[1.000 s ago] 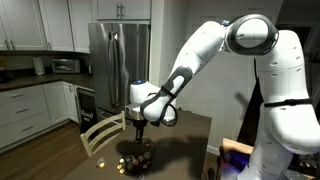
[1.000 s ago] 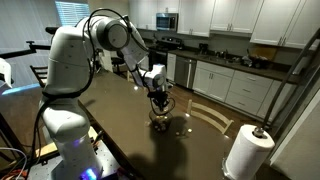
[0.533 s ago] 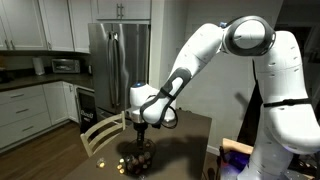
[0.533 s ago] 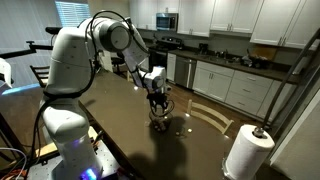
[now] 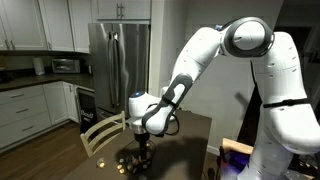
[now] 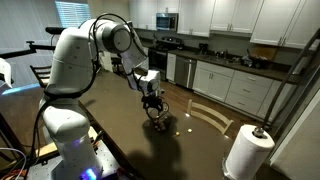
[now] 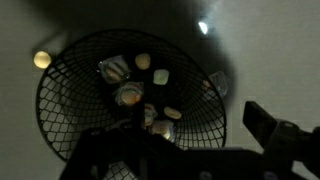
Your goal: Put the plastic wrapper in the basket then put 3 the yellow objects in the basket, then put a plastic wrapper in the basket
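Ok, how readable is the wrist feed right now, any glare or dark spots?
Wrist view: dim, yet the basket mesh and the yellow objects inside read clearly; one glare spot on the table, upper right. In both exterior views the dark table makes the basket hard to pick out.

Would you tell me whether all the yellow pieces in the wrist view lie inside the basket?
No, one yellow piece sits outside the rim of the basket, at the upper left.
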